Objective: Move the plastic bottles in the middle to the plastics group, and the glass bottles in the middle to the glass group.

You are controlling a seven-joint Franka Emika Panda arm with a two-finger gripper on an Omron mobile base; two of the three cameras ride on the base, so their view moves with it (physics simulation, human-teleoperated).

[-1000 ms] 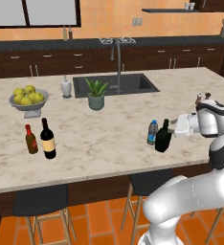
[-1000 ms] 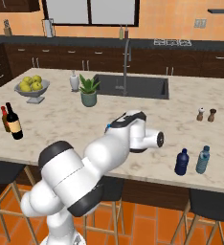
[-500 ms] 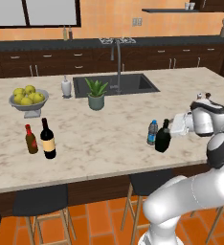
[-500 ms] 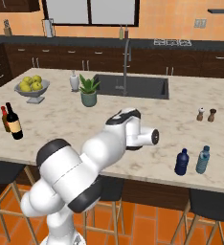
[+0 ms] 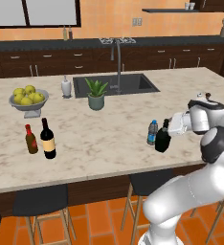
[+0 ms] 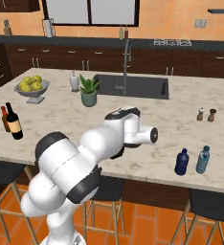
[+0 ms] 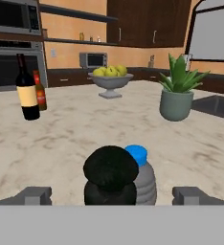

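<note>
Hand view: dark bottle [image 7: 110, 176] half-hides the water bottle [image 7: 142, 179]; gripper [image 7: 111, 195] spread wide, holding nothing

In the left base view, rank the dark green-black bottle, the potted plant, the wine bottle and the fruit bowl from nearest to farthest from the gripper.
1. Dark green-black bottle, right in front of the open gripper, near the counter's front edge.
2. Potted plant, mid-counter beside the sink.
3. Wine bottle, far left, near the front edge.
4. Fruit bowl, far left, further back.
</note>
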